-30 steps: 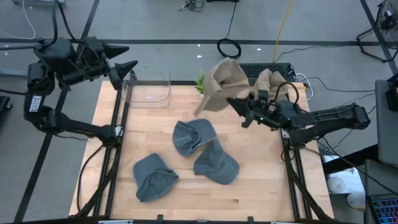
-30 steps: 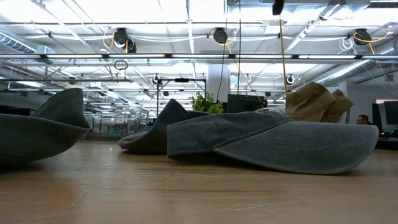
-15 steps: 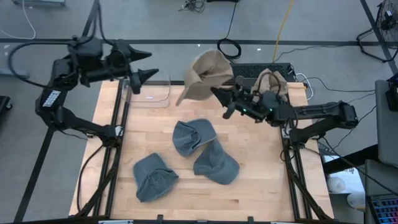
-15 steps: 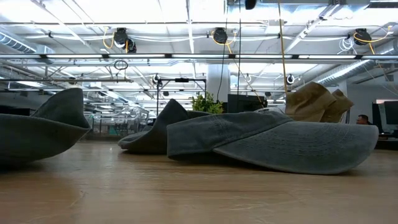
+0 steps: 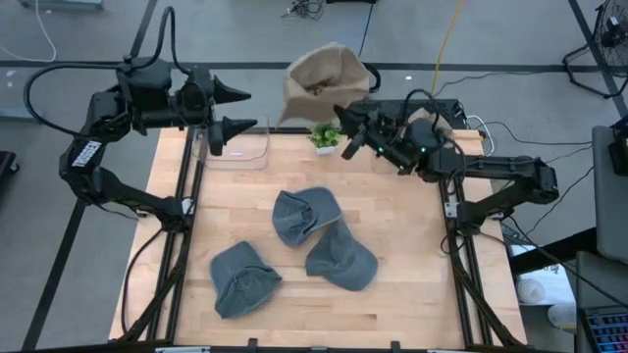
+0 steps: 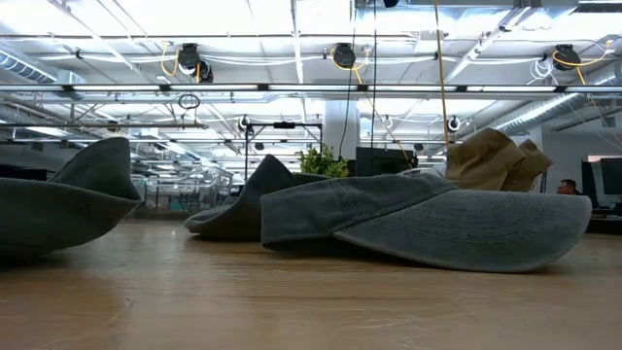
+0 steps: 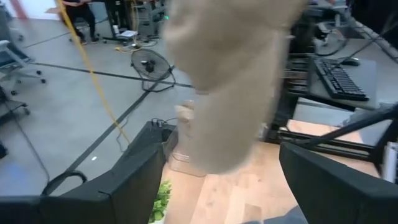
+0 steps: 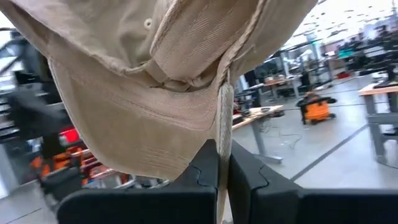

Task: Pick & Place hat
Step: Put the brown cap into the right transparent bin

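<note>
The right gripper (image 5: pixel 348 132), clenched on the tan hat (image 5: pixel 319 83), has swung it higher and leftward, past the counter's (image 5: pixel 412 284) far edge. The left gripper (image 5: pixel 234 110), fingers spread, has closed in, suggesting a handover.

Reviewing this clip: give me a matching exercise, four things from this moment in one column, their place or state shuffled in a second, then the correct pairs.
Things:
1. tan hat
2. left gripper
3. clear container
4. three grey hats

Places or states:
A. lying on the wooden table
B. open, above the table's far left corner
C. held in the air by the right gripper
D. standing at the table's far edge

Pairs: 1-C, 2-B, 3-D, 4-A
</note>
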